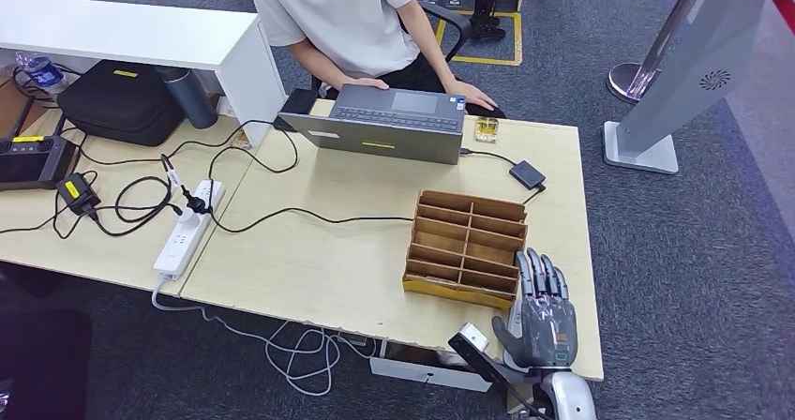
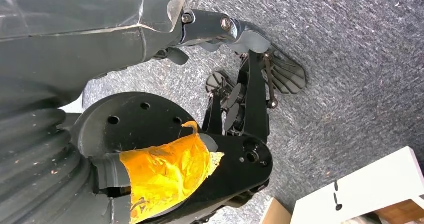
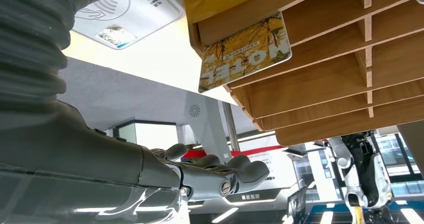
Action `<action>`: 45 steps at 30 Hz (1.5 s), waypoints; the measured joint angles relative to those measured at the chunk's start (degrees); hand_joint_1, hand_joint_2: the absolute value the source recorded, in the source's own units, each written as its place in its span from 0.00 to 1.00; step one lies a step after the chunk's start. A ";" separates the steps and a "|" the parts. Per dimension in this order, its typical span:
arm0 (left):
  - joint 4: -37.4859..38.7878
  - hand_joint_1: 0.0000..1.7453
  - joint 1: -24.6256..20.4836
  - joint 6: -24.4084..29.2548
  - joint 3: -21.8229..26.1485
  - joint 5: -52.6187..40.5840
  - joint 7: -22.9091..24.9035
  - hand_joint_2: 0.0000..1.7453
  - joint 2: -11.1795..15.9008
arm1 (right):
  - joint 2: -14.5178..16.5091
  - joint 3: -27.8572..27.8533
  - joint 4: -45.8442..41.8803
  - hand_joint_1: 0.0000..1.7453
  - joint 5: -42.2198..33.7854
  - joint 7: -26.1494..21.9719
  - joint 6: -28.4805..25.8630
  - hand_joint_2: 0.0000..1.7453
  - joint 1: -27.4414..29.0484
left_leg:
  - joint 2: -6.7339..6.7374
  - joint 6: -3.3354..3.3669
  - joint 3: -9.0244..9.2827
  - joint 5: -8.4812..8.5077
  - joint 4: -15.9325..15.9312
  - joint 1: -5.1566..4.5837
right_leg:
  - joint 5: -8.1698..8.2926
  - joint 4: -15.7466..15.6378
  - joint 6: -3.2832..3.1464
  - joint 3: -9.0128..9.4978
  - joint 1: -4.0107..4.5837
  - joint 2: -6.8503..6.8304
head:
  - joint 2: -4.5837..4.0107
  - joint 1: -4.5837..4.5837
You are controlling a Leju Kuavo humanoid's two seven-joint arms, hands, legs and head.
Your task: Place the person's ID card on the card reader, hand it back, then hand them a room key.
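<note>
Left hand [image 2: 235, 34] hangs over the carpet, fingers loosely apart, nothing held. On the table: laptop [image 1: 384, 123] at the far edge with the person's hands on it, small black box to its right, wooden rack [image 1: 466, 245] nearer. Key card [image 3: 245, 51] sits in a rack slot — thin, stiff, slick; pinch its protruding edge. Right hand [image 1: 541, 309] near the rack — spread, empty.

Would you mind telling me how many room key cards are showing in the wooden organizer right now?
1. A yellow-printed card sticks out of a slot in the wooden organizer, seen from the right wrist, near the right hand. Other slots may hide more; the head view shows none.
</note>
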 joint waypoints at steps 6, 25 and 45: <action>0.00 0.00 -0.02 0.24 0.06 0.33 0.00 1.00 0.00 | 0.00 0.00 0.55 0.00 -0.84 -0.23 -0.07 1.00 -0.09 | 0.00 0.00 0.00 0.00 0.00 0.00 | 0.00 0.00 0.00 0.00 0.00 0.00 | 0.00 0.00; 0.00 0.00 -0.12 0.40 1.30 1.23 -0.07 1.00 0.00 | 0.11 0.00 2.38 1.00 -1.73 -1.27 -0.07 1.00 -0.22 | 0.00 0.00 0.00 0.00 0.00 0.00 | 0.00 0.00 0.00 0.00 0.00 0.00 | -0.01 0.00; 0.00 0.00 -0.17 0.70 1.60 2.03 -0.09 1.00 0.00 | 0.26 0.00 2.89 1.00 -1.96 -1.41 -0.14 1.00 -0.71 | -0.02 0.00 0.00 0.00 0.00 0.00 | 0.00 -0.01 0.00 0.01 0.00 0.00 | -0.01 0.00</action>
